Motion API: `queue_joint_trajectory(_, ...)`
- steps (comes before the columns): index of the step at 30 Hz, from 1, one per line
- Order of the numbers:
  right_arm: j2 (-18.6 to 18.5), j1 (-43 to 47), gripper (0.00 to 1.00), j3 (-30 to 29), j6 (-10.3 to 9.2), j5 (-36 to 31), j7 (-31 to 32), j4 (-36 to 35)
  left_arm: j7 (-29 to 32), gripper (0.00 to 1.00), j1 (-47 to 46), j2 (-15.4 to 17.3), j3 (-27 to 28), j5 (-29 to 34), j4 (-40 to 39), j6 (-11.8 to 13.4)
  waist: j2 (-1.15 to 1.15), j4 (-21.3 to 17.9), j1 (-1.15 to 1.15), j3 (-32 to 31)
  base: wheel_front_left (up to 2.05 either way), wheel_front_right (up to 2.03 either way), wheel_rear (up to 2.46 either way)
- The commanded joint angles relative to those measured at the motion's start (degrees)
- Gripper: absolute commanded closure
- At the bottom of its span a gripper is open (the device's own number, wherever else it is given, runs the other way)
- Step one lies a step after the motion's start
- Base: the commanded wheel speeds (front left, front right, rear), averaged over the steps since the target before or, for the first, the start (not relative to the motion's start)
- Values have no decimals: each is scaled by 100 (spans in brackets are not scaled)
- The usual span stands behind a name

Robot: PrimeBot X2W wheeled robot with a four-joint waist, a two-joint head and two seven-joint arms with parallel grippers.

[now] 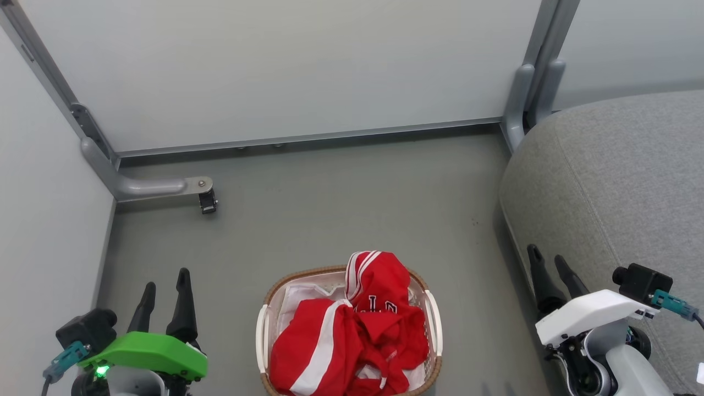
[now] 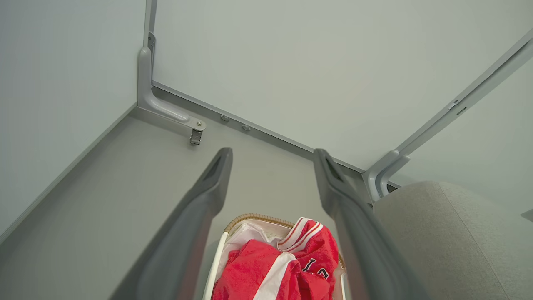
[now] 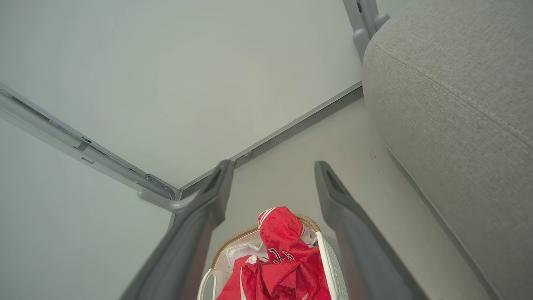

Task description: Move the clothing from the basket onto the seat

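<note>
Clothing (image 1: 352, 330): red jerseys with white stripes, heaped in the basket (image 1: 308, 273) and mounding above its rim. One piece stands highest at the far side, its striped edge on top. There is black-and-white lettering on a jersey near the middle of the heap. It is folded and partly hidden, so it can't be read; no brand is legible. White fabric (image 1: 300, 300) shows in the basket's far-left part, under and beside the red; can't tell if it is a garment or a liner.

The basket is oval white plastic with a brown woven rim and white side handles. It sits on the grey floor (image 1: 330, 209), at the bottom centre of the head view. The seat (image 1: 616, 181) is a grey fabric cushion with a seam line, to the basket's right and apart from it, with bare floor between them. Nothing lies on the visible part of the seat.

The left gripper (image 1: 166, 279), with a green cover, is at the lower left, over the floor left of the basket. Its fingers (image 2: 208, 187) are spread wide and hold nothing. The right gripper (image 1: 545, 253), with a white cover, is at the lower right, by the seat's front edge. Its fingers (image 3: 208, 200) are also spread apart and empty. Neither touches the clothing or the basket.

Pale partition panels (image 1: 275, 66) with grey frames stand behind. A frame foot with a small caster (image 1: 208, 202) rests on the floor at the far left.
</note>
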Motion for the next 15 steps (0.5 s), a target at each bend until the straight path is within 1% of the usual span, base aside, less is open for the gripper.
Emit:
queue_joint_trajectory(1, -36, -163, 0, 9, 2, -212, -49, 2, -52, 0, -98, 89, -55, 195, -45, 54, 0, 1, 0, 4, 0, 0, 0)
queue_joint_trajectory(5, -29, -226, 0, 6, 2, -604, -109, 151, -116, 0, -125, 176, -200, 509, -26, 204, 0, 4, 0, 26, 0, 0, 0)
queue_joint_trajectory(15, -4, -309, 0, 11, 2, -1382, -249, 417, -253, 0, -157, 263, -447, 1066, 83, 417, 0, 17, 0, 28, 0, 0, 0)
